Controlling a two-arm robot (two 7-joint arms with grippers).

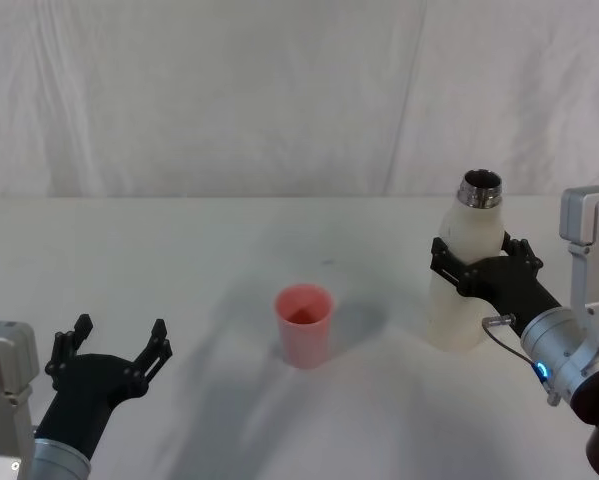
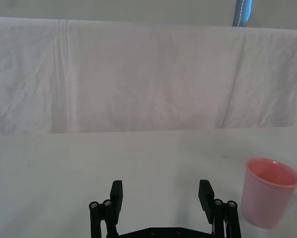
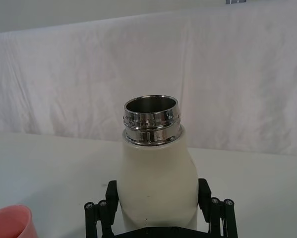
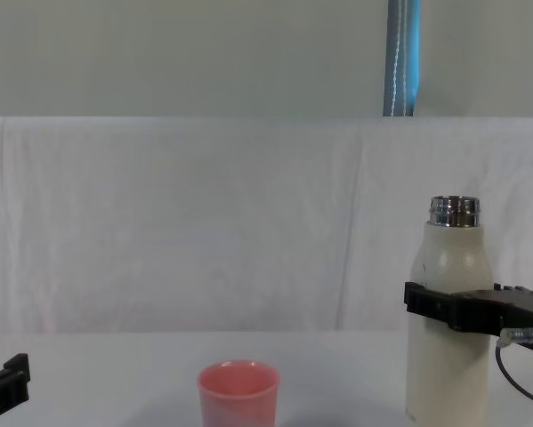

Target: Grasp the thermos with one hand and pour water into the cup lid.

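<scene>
Two grippers are at the white table (image 1: 179,250); the right gripper (image 1: 482,262) is at the right side, its black fingers (image 3: 106,198) open on either flank of the thermos (image 1: 466,270) at about mid-body. That thermos stands upright on the table, cream-white, its shiny steel neck open at the top — no lid on it. Left of it, well apart and a little nearer, stands the cup lid (image 1: 304,325), a small pink cup, upright with its mouth up. At the near left, the left gripper (image 1: 116,347) hovers low over the table, jaws spread wide with nothing between them; the cup lid sits off to its right — apart from it.
</scene>
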